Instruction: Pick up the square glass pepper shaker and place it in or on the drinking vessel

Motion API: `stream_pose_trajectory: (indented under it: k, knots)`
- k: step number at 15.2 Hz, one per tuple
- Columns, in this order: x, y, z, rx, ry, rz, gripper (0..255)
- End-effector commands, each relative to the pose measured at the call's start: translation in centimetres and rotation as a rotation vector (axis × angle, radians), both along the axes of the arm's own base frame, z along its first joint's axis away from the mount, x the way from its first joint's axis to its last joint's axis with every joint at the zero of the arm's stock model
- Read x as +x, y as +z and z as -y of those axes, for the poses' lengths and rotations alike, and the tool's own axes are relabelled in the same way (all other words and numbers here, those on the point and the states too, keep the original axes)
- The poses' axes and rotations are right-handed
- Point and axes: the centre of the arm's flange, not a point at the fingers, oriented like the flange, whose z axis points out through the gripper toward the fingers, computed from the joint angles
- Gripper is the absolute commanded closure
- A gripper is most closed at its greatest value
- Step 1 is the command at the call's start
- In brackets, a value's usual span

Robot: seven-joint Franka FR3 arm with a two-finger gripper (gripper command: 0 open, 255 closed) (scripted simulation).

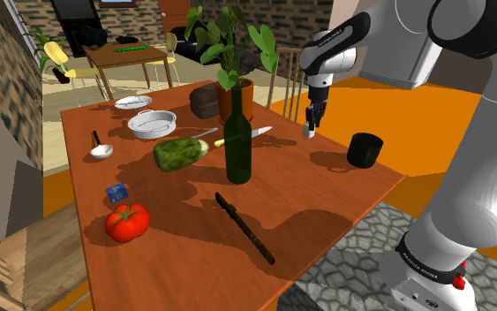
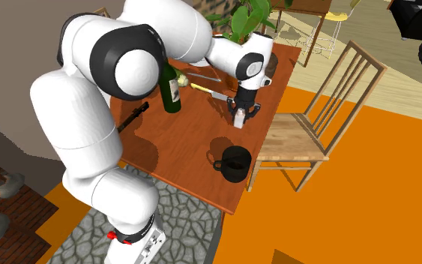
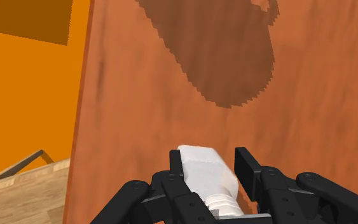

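Two black fingers (image 3: 245, 167) of the gripper (image 1: 311, 125) are closed partway against opposite flat faces of the pepper shaker (image 3: 201, 167), so you should read the shaker as clamped between them. Note that the shaker is drawn plain white and opaque: a square-sided block with rounded edges, narrowing to a ribbed round neck that points back toward the palm. In the shoulder view it hangs below the hand, apparently clear of the table (image 1: 326, 208), whose top is smooth reddish-brown wood with faint grain; a dark shadow lies on the wood beneath. Locate the mug (image 1: 365, 149) near the table edge toward the shoulder view's right: a squat, matt black cylinder with an open mouth and, in the second exterior view, a small loop handle on its side. Shaker and mug are apart, with bare wood between them. A tall, glossy dark green bottle (image 1: 237, 141) stands upright nearer mid-table, and a pale wooden chair (image 2: 306, 139) with a slatted back sits beside the table edge closest to the gripper.
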Motion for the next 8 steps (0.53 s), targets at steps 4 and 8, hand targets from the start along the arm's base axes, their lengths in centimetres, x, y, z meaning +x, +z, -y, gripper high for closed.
stream_pose_trajectory:
  k: [4,8]
  knots:
    - [0.0,2.6,-0.1,0.0,0.0,0.0,255]
    - [0.0,4.7,-0.1,0.0,0.0,0.0,255]
